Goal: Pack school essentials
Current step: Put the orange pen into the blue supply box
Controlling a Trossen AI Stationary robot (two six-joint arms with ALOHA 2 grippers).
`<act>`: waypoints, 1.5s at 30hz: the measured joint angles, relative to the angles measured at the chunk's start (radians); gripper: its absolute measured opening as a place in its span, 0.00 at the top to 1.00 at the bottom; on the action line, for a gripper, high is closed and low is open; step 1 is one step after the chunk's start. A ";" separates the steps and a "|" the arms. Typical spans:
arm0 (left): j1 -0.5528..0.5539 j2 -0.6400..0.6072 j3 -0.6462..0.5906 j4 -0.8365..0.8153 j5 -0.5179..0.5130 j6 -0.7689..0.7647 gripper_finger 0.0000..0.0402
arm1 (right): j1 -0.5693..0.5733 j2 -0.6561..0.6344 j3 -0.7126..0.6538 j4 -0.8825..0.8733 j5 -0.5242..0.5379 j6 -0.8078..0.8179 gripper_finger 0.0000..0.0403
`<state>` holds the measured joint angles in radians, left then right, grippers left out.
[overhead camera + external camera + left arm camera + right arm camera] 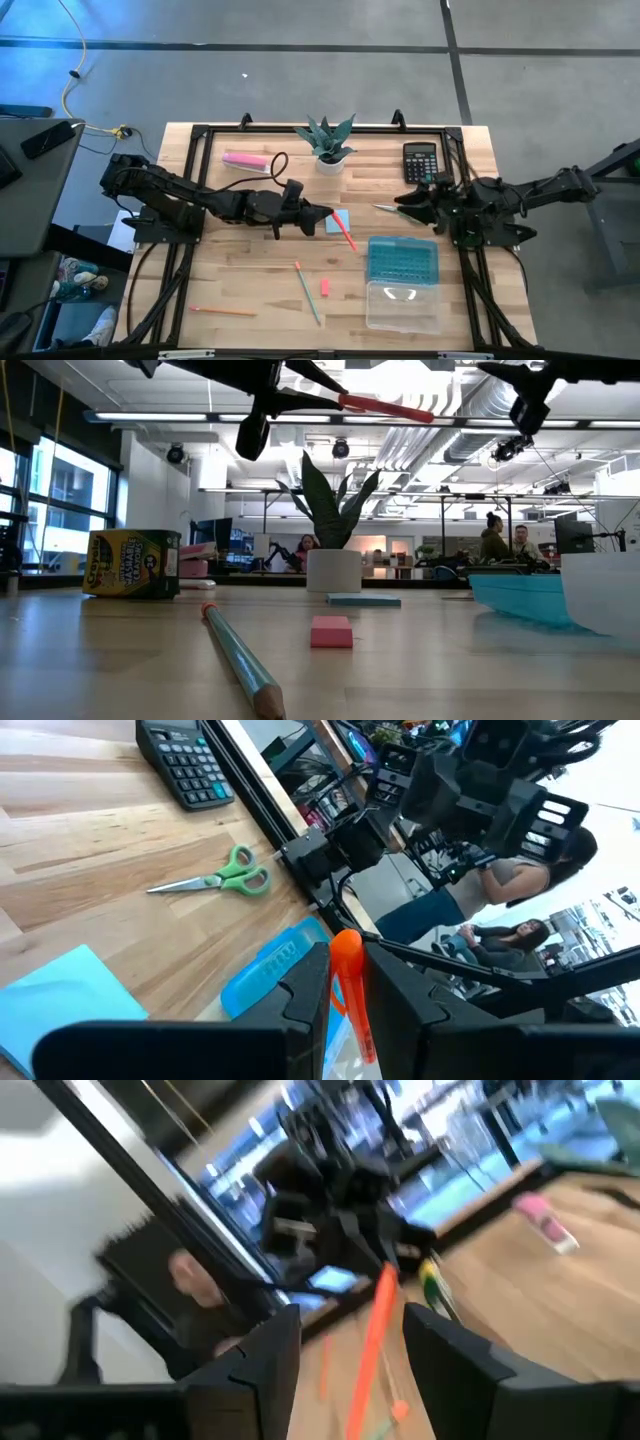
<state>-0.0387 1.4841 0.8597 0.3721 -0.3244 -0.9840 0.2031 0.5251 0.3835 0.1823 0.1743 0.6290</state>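
Note:
My left gripper (328,214) hovers over the middle of the table, above the light blue notepad (340,221), and is shut on an orange-red pen (347,235). My right gripper (408,205) is open, raised above the table beside the green-handled scissors (222,880), which lie flat on the wood. On the near half of the table lie a thin greenish pencil (308,292), a tiny red piece (325,288) and a second orange pen (225,311). My left gripper pinches the orange-red pen near one end (347,955) between its two fingers (305,995). The fingers reach out level from the table's left. The pen is lifted clear of the table (385,407), and its free length slants away from the fingertips toward the right and near side.
An open blue pencil case (403,258) with a clear lid (403,305) lies right of centre. A black calculator (420,160), a potted plant (328,145) and a pink bar (243,159) stand along the far edge. A crayon box (130,563) shows in the low view.

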 joint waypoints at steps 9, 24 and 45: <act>0.000 0.000 0.000 0.000 0.000 0.000 0.87 | 0.000 0.237 0.129 -0.066 -0.122 0.043 0.58; 0.000 0.000 0.000 -0.001 0.000 0.011 0.87 | -0.122 0.626 0.243 0.083 -0.295 0.020 0.58; 0.000 0.000 0.000 0.000 0.000 0.019 0.87 | -0.132 0.833 0.358 0.062 -0.352 -0.019 0.58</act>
<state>-0.0387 1.4845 0.8597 0.3721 -0.3246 -0.9653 0.0715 1.3578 0.7414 0.2443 -0.1777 0.6102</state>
